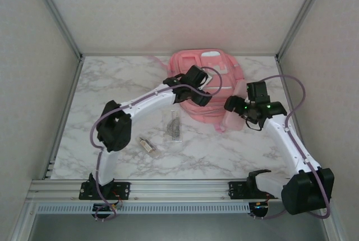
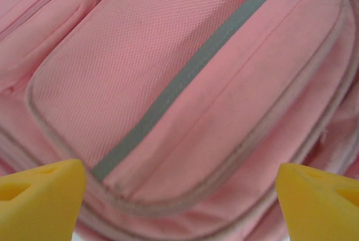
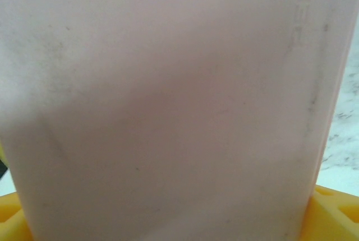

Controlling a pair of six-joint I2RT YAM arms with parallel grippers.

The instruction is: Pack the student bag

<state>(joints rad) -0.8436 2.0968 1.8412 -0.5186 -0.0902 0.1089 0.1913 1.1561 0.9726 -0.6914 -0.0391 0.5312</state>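
Overhead, the pink backpack (image 1: 210,64) lies at twelve o'clock on the marble-patterned table (image 1: 112,84) beneath the spread left claw (image 2: 180,168); the right claw (image 3: 165,213) pinches a pale pencil case (image 3: 168,95); walls (image 1: 168,5) plain.

Lab test cell, aluminium frame (image 1: 56,14), marble tabletop (image 1: 224,151)

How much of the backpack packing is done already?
Barely started. Done: nothing looks packed; a clear ruler and a small item lie loose on the table. In hand: the right gripper has its jaws either side of a pale pink case, and the left gripper hovers open over the student bag. Left: getting everything inside.
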